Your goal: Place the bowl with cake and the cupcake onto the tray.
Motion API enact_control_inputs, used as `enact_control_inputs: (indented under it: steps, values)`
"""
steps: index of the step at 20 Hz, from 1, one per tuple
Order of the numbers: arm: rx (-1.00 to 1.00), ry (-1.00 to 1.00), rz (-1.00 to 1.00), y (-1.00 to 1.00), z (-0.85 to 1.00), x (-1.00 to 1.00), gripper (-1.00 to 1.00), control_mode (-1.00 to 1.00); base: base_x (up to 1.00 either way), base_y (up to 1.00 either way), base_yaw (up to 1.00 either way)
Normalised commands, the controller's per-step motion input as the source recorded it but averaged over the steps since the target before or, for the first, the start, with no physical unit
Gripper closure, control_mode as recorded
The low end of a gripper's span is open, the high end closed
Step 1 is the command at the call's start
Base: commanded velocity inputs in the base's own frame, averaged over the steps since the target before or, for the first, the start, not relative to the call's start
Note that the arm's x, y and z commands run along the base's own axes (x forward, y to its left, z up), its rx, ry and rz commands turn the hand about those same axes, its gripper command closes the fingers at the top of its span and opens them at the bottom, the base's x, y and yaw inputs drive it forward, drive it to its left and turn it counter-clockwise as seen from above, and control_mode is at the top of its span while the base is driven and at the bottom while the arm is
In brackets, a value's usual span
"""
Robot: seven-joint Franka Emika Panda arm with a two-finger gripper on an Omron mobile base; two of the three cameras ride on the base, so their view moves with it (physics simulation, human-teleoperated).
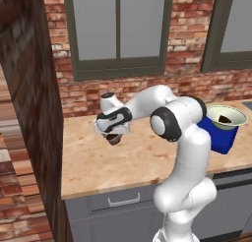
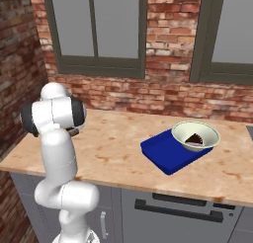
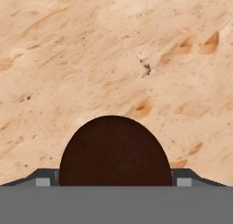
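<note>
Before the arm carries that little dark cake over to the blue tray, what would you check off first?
1. Cupcake between the fingers: ok, it sits at the gripper.
2. Cupcake lifted off the counter: ok, it hangs above the surface in the left base view.
3. Firmness of the grip: cannot tell.
4. Bowl with cake on the tray: ok, it rests on the far right part.
5. Free room on the tray: ok, the near left part is bare.
6. Path across the counter: ok, nothing stands between.
</note>
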Motion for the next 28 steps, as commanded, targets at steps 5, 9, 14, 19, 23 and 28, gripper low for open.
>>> enact_control_inputs:
  steps: [5,9,14,19,23,28]
  values:
    - [0.02,0.02,-0.04,-0.04,-0.29,-0.16,1.0,-1.0,0.0,0.0,0.0]
    - [0.17,0.0,-0.08,-0.45,0.03,-0.32,1.0,-1.0,0.0,0.0,0.0]
    - [0.07,-0.12,-0.07,-0.64,0.5,-0.25,1.0,-1.0,0.0,0.0,0.0]
    - [-0.04,-0.21,-0.06,-0.63,0.57,-0.3,1.0,-1.0,0.0,0.0,0.0]
    - [-0.11,-0.2,-0.13,-0.15,0.58,-0.2,1.0,-1.0,0.0,0.0,0.0]
    - [-0.19,-0.01,-0.25,-0.4,0.33,0.0,1.0,-1.0,0.0,0.0,0.0]
